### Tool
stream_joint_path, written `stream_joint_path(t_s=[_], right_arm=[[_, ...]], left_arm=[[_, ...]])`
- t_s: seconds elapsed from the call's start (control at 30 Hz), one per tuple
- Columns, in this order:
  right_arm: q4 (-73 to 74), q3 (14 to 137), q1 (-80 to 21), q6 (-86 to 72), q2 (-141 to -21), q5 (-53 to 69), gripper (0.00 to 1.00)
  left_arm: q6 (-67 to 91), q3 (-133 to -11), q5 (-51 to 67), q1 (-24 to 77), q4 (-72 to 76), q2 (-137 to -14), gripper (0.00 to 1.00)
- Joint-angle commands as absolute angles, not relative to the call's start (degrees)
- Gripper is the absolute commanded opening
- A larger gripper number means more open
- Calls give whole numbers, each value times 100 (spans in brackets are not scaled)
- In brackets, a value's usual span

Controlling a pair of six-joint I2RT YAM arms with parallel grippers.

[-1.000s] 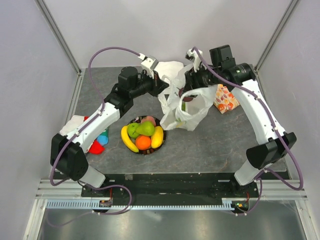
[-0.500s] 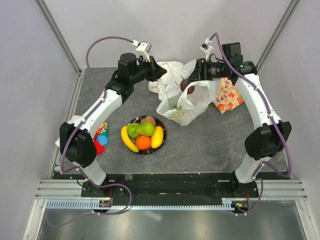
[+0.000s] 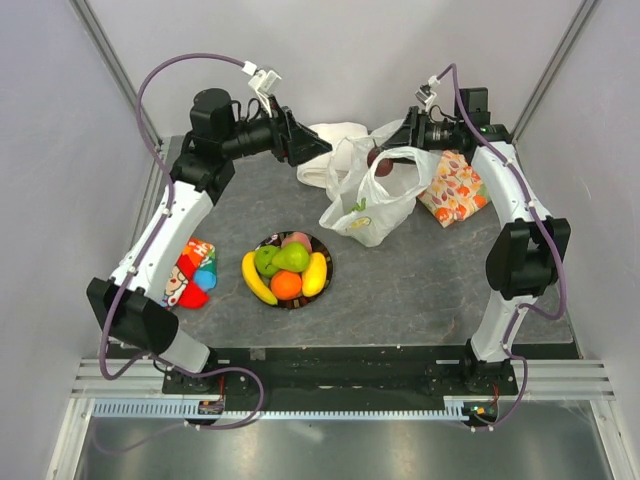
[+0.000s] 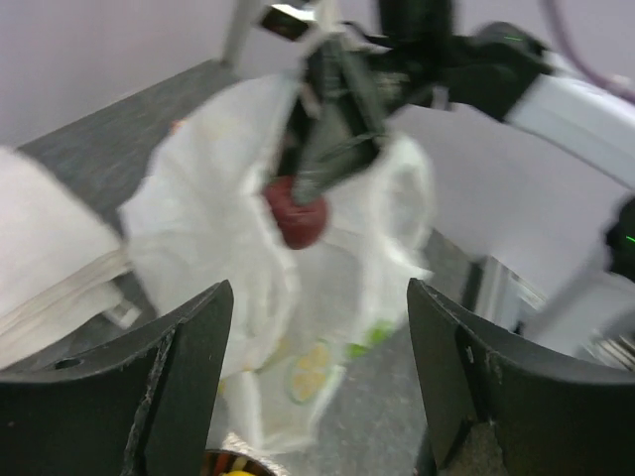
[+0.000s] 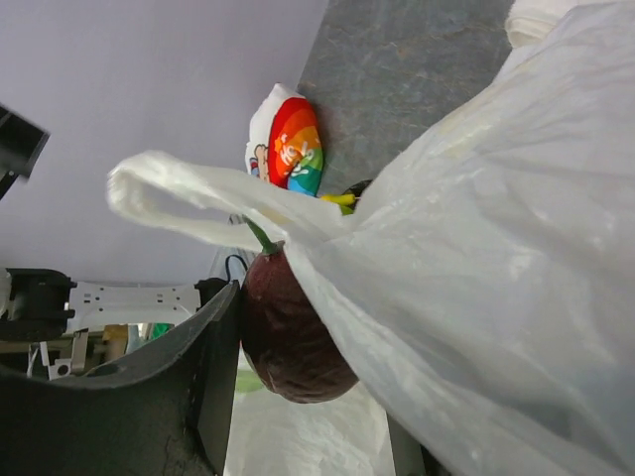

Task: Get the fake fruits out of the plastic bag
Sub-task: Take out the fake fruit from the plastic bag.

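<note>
Two fingers of the right gripper (image 3: pixel 388 148) are clamped on a dark red fruit (image 4: pixel 296 214), which is held up at the mouth of the plastic bag (image 3: pixel 380 205), with bag film draped against it. The left gripper (image 4: pixel 317 297) is spread wide and empty, facing the bag. A folded white cloth (image 3: pixel 325 135) is seen behind the bag and an orange patterned fabric (image 3: pixel 450 190) beside it. Other fake fruits (image 3: pixel 287 268) are heaped on a plate (image 3: pixel 268 241) nearer the bases. The grey table (image 3: pixel 430 290) is enclosed by pale walls (image 3: pixel 330 50).
</note>
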State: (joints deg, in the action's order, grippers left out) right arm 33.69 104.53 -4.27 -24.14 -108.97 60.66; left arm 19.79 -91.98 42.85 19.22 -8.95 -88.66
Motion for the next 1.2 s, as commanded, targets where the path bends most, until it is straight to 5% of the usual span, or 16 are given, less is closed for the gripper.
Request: stream_joint_path(t_s=[0.0, 0.57, 1.17], right_arm=[[2795, 10627, -457, -2830, -10670, 6513, 56], [2707, 9968, -413, -2953, -10275, 6574, 57], [2566, 9826, -387, -3190, -10336, 6425, 59]], left_arm=[[2119, -9405, 5809, 2433, -985, -8823, 74], [3216, -9896, 5089, 2654, -26, -10572, 65], [3665, -10002, 5107, 3006, 360, -11250, 73]])
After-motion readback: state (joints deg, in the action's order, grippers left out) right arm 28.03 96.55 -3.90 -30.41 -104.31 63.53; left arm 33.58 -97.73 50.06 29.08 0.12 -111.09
